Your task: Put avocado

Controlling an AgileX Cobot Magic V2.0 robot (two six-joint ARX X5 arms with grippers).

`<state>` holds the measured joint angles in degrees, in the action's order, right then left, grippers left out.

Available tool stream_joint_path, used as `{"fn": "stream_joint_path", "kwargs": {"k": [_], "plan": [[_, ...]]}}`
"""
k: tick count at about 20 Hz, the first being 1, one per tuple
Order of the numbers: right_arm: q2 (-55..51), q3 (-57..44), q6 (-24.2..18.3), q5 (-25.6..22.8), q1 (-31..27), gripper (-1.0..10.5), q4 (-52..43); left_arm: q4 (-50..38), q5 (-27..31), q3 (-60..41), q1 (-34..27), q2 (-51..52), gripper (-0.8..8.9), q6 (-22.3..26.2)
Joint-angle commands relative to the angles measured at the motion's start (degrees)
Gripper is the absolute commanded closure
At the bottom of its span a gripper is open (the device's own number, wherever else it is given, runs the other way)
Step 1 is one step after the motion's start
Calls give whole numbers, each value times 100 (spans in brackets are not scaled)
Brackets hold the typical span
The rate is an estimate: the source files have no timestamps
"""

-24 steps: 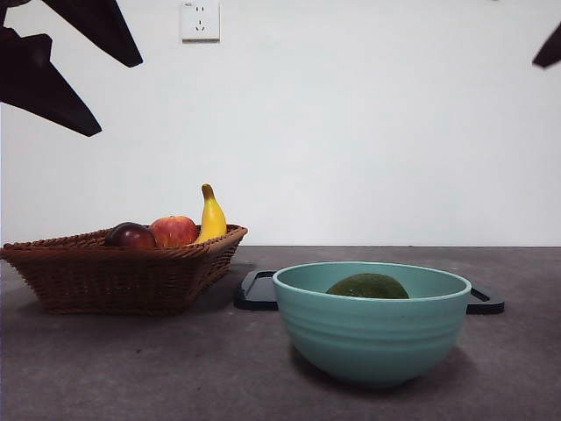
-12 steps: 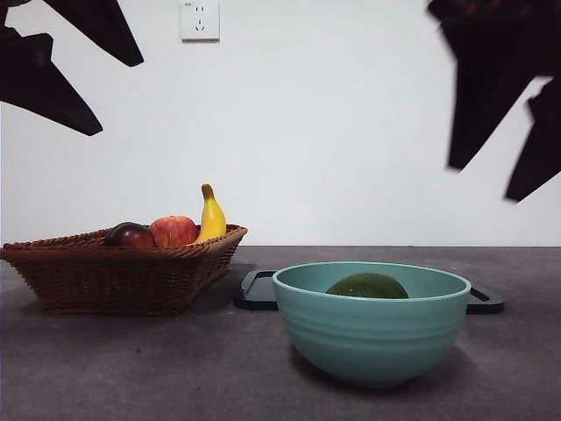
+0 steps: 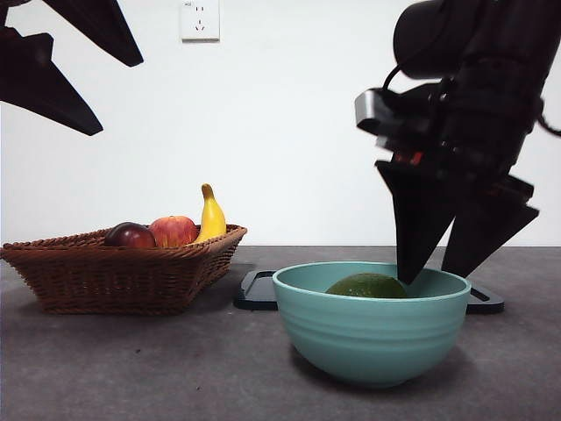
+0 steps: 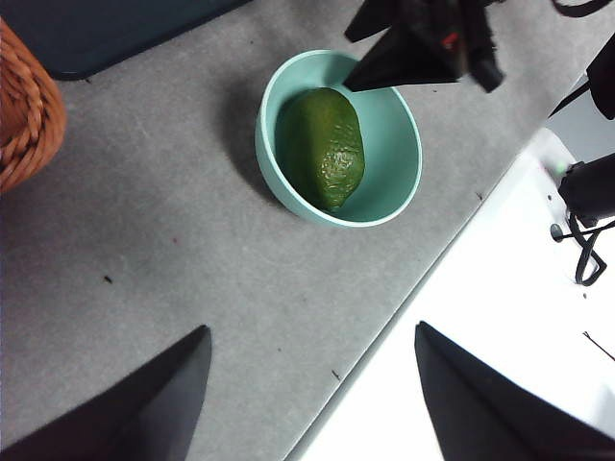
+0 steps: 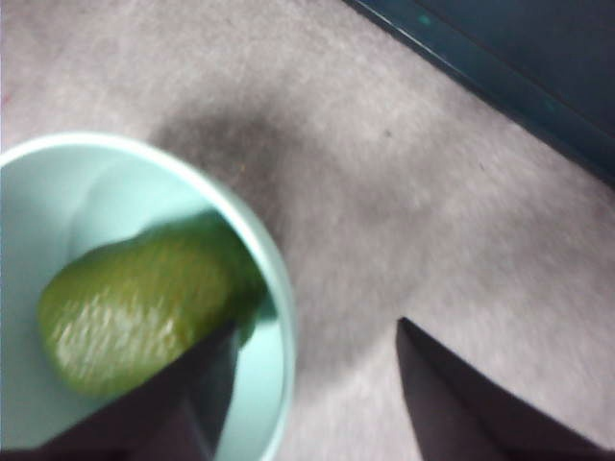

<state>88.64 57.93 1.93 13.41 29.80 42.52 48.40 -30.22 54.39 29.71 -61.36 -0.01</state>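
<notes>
My right pincer [image 3: 431, 274], spread, hangs at the right rim of the bowl [image 3: 372, 329]; the avocado [image 3: 367, 286] lies just left, lengthwise near-to-far.

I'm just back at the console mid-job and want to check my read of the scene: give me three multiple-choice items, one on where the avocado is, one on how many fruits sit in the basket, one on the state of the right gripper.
1. Where is the avocado?
A. in the wicker basket
B. in the teal bowl
C. on the black tray

2. How many fruits show in the wicker basket?
A. one
B. three
C. five

3. What is the state of the right gripper?
A. open, at the bowl's rim
B. shut on the avocado
C. out of view

Answers:
1 B: the left wrist view shows it lying inside the teal bowl.
2 B: a dark red fruit, a red apple and a banana.
3 A: its jaws stand apart, one by the avocado inside the bowl, the other outside, gripping nothing.
</notes>
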Motion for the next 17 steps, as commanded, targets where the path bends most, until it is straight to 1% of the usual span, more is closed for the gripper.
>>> {"fn": "stream_joint_path", "kwargs": {"k": [1, 3, 5, 13, 17], "plan": [[210, 98, -2, -13, 46, 791, -79, -37, -31, 59, 35, -20, 472, 90], [256, 98, -39, 0, 46, 842, -118, -39, -31, 59, 35, -20, 472, 92], [256, 98, -72, 9, 46, 932, -160, -42, -31, 59, 35, -20, 472, 92], [155, 146, -39, 271, 44, 936, -192, -39, -31, 59, 35, -20, 472, 105], [81, 549, 44, 262, -2, 936, -186, -42, -31, 59, 35, -20, 472, 107]]}}
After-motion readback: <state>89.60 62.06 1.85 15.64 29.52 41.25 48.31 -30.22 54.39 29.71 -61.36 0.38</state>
